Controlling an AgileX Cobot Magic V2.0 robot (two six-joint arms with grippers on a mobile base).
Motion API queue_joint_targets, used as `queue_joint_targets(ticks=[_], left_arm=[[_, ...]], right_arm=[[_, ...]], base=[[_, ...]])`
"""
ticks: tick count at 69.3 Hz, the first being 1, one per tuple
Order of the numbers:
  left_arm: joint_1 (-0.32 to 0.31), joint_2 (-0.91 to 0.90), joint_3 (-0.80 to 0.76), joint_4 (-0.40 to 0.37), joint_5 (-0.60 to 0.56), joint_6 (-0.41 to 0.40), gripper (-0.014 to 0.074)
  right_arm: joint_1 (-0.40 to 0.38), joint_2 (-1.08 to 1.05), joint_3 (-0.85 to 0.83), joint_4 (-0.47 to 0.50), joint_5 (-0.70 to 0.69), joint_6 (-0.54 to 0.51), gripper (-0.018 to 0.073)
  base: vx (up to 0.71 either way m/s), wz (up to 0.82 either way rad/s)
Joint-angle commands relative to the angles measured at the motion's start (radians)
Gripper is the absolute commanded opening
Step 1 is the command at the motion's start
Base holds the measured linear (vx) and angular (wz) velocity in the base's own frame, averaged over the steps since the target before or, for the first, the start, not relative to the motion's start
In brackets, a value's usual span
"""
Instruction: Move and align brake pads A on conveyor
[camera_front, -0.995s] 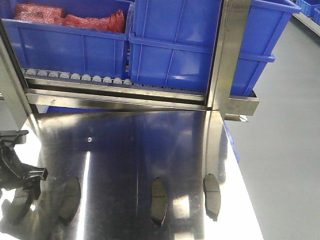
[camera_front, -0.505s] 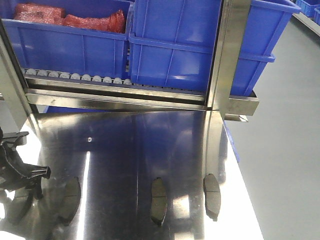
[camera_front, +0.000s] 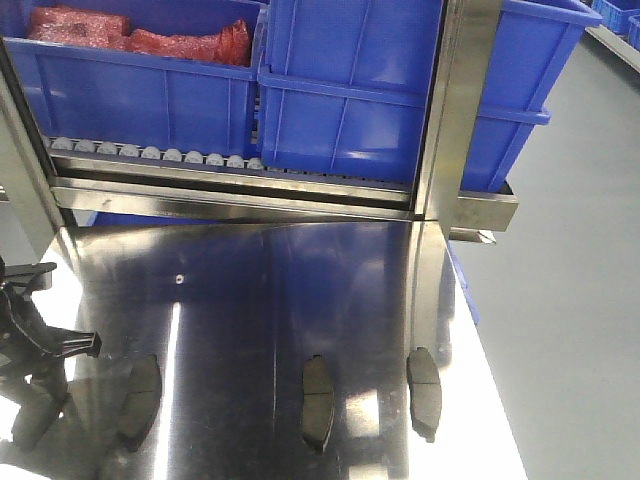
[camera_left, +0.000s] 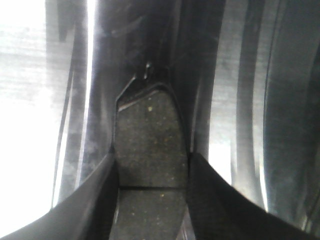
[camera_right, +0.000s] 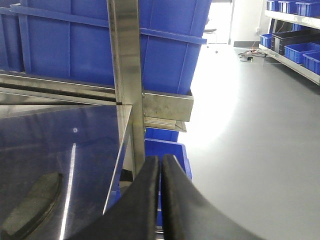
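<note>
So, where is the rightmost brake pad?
Front view: the rightmost brake pad lies on the steel table near its right edge, right of the neighbouring pad.

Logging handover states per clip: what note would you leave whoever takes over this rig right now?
Left gripper: shut on a flat grey curved brake pad at the left side of the shiny steel table.
Right gripper: shut, empty.
Three more pads lie in a rough row on the table.
Conveyor not in view; no pad seen delivered, all four left to move and align.
</note>
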Motion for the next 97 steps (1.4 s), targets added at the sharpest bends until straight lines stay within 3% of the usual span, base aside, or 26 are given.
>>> queue_joint_targets(ticks=[1,32,61,80,97], left_arm=[[-0.004,-0.088,-0.023,-0.008,0.000,0.015,-0.0007],[-0.004,-0.442,0.000,0.046,-0.060,0.034,-0.0007],[-0.004,-0.996,0.307,0.046,-0.250,0.032,-0.0007],[-0.004,-1.381,0.490,0.046,-0.251,0.032,-0.0007],[-0.004,-1.588,0.572,0.046,-0.186,0.032,-0.0007]], right_arm=[[-0.003,-0.012,0.011,-0.007,-0.075,-0.002,-0.0007],[-0.003,-0.012,0.011,-0.007,-0.075,-0.002,-0.0007],[-0.003,-0.012,0.011,-0.007,-0.075,-0.002,-0.0007],[-0.003,-0.012,0.011,-0.007,-0.075,-0.002,-0.0007],[-0.003,-0.012,0.011,-0.007,-0.075,-0.002,-0.0007]], base=[[0.00,0.00],[0.00,0.00],[0.00,0.00],[0.00,0.00],[0.00,0.00]])
